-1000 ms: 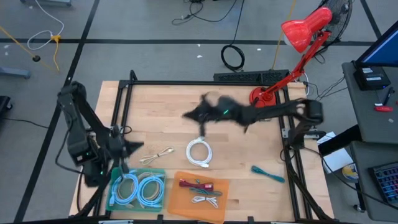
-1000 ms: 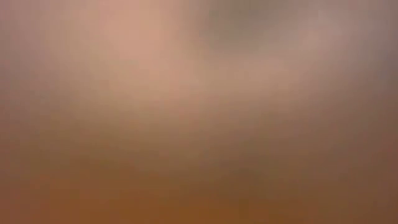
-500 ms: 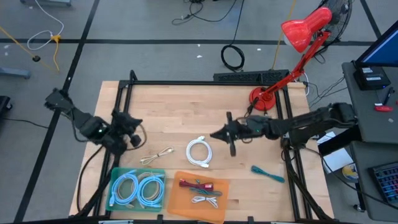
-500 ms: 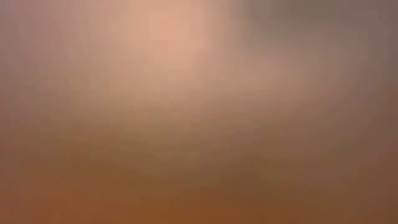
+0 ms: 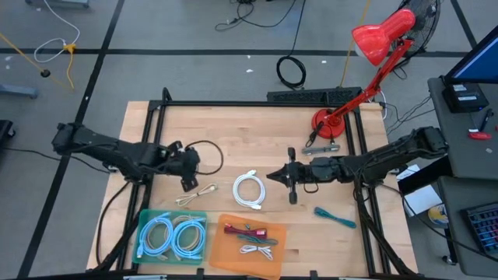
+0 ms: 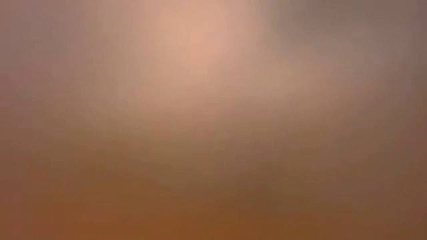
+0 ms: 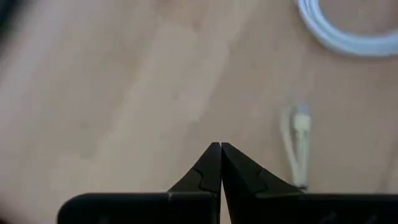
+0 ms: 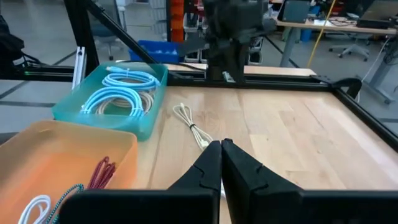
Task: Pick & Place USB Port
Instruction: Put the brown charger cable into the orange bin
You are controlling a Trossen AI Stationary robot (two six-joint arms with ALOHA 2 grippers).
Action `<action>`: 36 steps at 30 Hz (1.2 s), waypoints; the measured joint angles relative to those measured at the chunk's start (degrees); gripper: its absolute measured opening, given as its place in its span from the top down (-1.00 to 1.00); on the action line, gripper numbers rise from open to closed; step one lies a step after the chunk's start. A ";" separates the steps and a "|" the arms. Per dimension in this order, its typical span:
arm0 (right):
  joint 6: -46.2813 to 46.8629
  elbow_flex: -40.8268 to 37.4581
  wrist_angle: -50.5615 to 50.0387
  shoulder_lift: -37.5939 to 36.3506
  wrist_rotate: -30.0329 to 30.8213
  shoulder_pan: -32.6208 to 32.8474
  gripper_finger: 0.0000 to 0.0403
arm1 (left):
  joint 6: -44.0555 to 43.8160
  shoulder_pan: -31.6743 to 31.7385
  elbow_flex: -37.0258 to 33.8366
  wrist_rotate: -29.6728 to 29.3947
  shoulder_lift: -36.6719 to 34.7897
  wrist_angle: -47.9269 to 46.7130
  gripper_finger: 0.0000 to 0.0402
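Both hands closed — no legible txt.

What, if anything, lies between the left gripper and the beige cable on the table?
Nothing visible: the left gripper hovers close beside the beige cable, with only bare table between them.

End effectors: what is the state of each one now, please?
Left end effector: closed, holding nothing.
Right end effector: closed, holding nothing.
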 joint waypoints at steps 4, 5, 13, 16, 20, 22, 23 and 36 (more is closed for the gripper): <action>0.00 -1.12 0.47 -0.02 0.04 0.00 1.00 | 0.73 3.58 0.00 13.85 5.07 2.54 0.95; 0.00 -1.81 1.42 -0.02 0.09 -0.04 1.00 | 1.34 4.06 0.00 16.77 6.31 3.06 0.93; 2.05 -8.56 10.65 0.02 1.41 -1.91 1.00 | 4.40 3.90 0.02 32.71 14.39 6.60 0.36; 2.34 -9.49 12.82 -0.02 1.29 -2.32 1.00 | 3.84 3.76 0.02 30.23 16.23 6.09 0.09; 1.91 -9.53 13.27 -0.02 1.14 -2.27 1.00 | 3.36 3.69 0.02 24.01 17.95 3.60 -0.16; 1.88 -9.52 13.23 -0.02 1.14 -2.27 1.00 | 3.32 3.43 0.02 21.64 18.88 3.30 -0.24; 1.84 -9.53 13.21 -0.02 1.14 -2.27 1.00 | 3.30 3.19 0.02 20.89 19.26 3.49 -0.27; 1.75 -9.53 13.10 -0.02 1.14 -2.27 1.00 | 0.33 -0.13 -1.49 18.63 26.45 5.75 -0.25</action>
